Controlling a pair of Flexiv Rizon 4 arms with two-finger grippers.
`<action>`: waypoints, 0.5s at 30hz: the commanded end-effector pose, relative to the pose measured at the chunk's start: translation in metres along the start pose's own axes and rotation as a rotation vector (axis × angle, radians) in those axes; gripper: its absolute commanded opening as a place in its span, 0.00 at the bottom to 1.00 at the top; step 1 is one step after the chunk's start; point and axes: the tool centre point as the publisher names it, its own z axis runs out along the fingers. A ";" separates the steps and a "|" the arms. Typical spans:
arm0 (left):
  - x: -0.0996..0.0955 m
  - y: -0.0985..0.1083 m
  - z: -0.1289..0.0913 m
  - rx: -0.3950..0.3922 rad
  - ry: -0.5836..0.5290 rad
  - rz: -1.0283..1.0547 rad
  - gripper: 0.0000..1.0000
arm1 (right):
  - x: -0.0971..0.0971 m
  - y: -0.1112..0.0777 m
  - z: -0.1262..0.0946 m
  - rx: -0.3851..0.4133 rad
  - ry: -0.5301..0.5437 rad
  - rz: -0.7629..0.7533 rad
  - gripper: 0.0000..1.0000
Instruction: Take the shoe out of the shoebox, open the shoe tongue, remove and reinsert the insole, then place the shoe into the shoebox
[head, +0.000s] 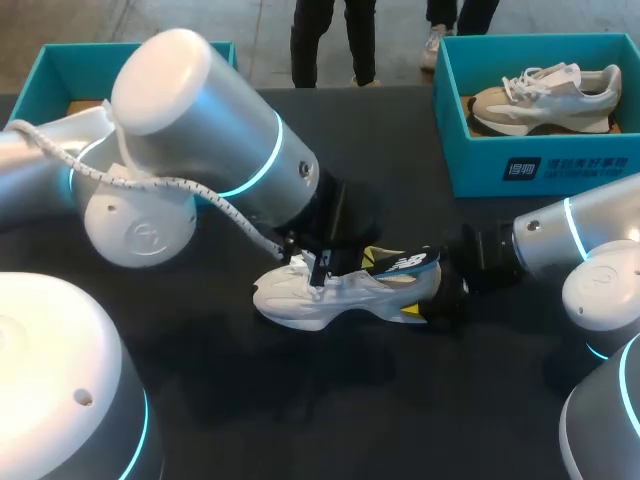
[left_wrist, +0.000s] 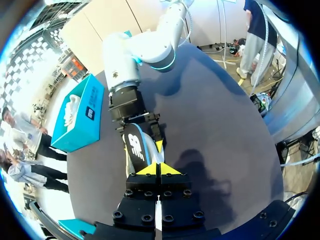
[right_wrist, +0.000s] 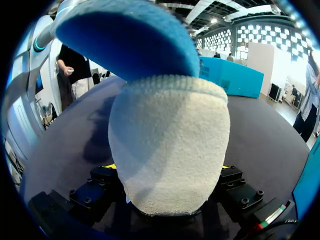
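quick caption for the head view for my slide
White shoe mid-task: left gripper at its laces, right gripper gripping its heel, insole poking out.

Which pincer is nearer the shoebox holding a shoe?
Right. The right pincer holds the white shoe at the heel, nearer the shoebox; the left pincer is farther, at the laces.

The insole is clamped by the left gripper's pressed-together tips.
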 end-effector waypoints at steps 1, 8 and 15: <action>0.001 0.001 -0.001 0.003 -0.001 0.001 0.00 | 0.000 0.001 0.003 0.007 -0.002 0.001 0.00; -0.001 0.005 0.007 0.037 -0.028 -0.010 0.00 | 0.000 0.001 0.003 0.007 -0.002 0.001 0.00; -0.004 0.010 0.018 0.046 -0.034 -0.025 0.23 | 0.000 0.001 0.003 0.007 -0.002 0.001 0.00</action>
